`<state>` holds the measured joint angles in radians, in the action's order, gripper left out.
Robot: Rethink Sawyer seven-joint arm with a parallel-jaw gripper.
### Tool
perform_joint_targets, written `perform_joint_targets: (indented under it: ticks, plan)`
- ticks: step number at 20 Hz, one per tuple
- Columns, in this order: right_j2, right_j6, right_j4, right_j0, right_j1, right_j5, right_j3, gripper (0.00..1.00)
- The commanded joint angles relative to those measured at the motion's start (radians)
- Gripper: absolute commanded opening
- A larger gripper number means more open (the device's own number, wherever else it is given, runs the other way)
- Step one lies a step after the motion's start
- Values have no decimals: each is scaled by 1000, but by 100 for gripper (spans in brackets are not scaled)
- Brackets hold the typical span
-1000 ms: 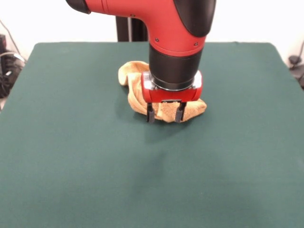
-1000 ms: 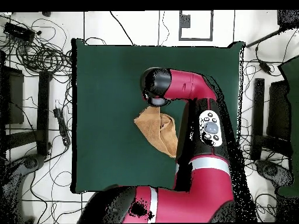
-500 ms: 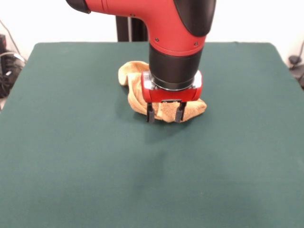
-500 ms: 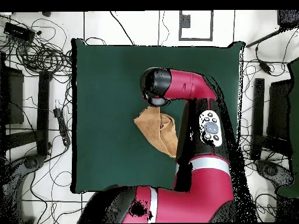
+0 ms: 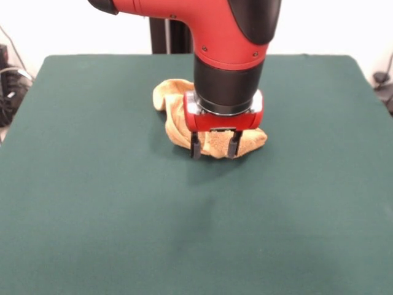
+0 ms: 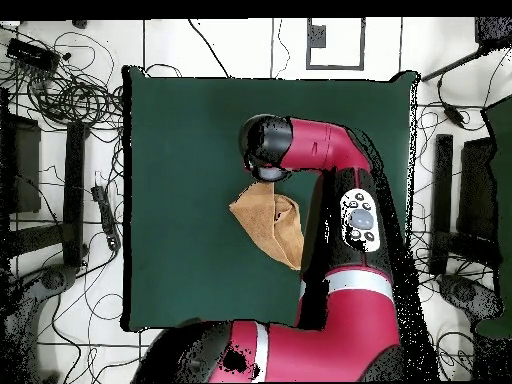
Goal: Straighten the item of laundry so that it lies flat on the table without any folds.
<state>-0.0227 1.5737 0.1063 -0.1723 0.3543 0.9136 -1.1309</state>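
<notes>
- My end effector (image 5: pixel 215 147) hangs low at the near edge of the towel (image 5: pixel 178 117), its two fingers (image 5: pixel 194 147) apart, with a bit of cloth showing between them.
- The towel lies bunched and folded around the middle of the tabletop (image 5: pixel 92 203), slightly toward the far side.
- From overhead, the towel (image 6: pixel 268 222) sits just beside my arm (image 6: pixel 320 150), partly under it.
</notes>
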Motion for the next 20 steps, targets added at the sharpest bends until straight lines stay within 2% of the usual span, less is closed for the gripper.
perform_joint_targets:
  ticks: [1,20]
  plan:
    - [-78,93,-34,25,44,21,-81,100]
    - [-80,91,-29,26,42,40,-70,100]
